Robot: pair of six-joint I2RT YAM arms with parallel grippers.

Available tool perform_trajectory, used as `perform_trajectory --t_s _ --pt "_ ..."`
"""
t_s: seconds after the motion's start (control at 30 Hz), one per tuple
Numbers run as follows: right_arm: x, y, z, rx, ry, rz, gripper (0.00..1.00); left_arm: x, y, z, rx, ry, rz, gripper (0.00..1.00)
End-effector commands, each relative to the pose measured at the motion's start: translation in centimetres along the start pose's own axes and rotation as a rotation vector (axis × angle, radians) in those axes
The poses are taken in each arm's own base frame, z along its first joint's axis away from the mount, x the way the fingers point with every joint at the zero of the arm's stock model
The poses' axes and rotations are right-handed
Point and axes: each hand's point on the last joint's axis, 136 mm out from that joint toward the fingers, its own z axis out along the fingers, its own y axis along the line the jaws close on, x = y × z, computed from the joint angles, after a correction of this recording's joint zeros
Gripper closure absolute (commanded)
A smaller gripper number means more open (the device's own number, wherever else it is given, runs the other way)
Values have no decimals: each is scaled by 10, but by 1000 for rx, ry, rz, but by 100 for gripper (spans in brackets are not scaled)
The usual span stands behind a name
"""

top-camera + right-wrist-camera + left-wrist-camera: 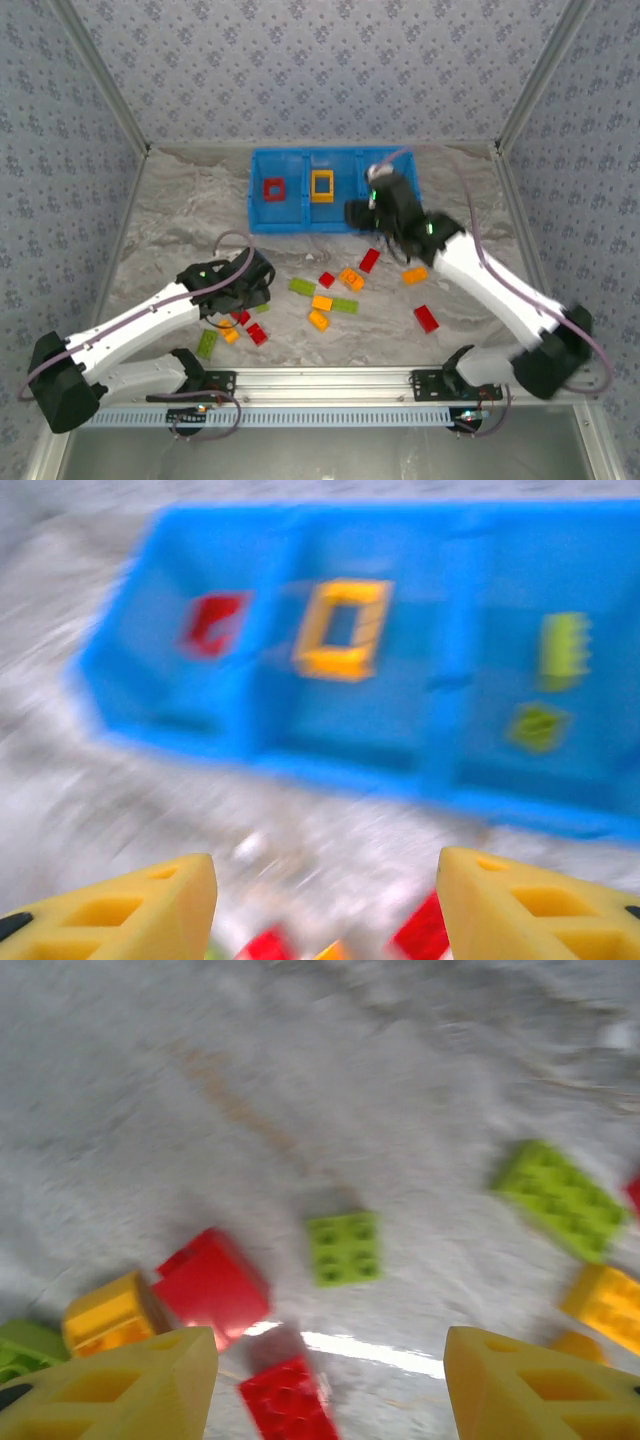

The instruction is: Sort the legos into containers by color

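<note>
Two robot arms are reaching over loose bricks (350,279) and a blue tray (298,215) on a marbled table (180,220).
The blurred right wrist view is showing lime green bricks (563,650) in the tray's right compartment, which the arm is covering from above; a red frame (273,189) is lying in the left compartment, a yellow frame (322,186) in the middle. The left gripper (330,1360) and right gripper (325,890) are standing wide apart, holding nothing. A studded green square brick (343,1248) is lying ahead of the left gripper.

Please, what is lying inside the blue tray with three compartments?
Left compartment of the bright blue plastic tray: a red square frame. Middle: an orange-yellow square frame. Right: two lime green bricks; from above the right arm covers that compartment.
</note>
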Motion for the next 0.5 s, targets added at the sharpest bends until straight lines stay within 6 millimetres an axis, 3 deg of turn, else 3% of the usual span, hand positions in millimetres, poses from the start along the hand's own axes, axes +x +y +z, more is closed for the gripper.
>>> perform_trajectory --t_s 0.0,0.13,0.23,0.33,0.47 --pt "49 53 -6 -186 -29 -91 36 10 15 12 -29 79 -99 37" --pt "97 81 -23 -253 19 -101 36 12 19 25 -40 96 -184 39" --pt "124 91 -26 -259 53 -117 36 16 29 31 -68 91 -254 42" --pt "138 94 -26 -261 76 -112 36 19 35 37 -65 90 -312 42" --pt "142 96 -26 -262 83 -117 36 20 36 42 -68 97 -342 42"
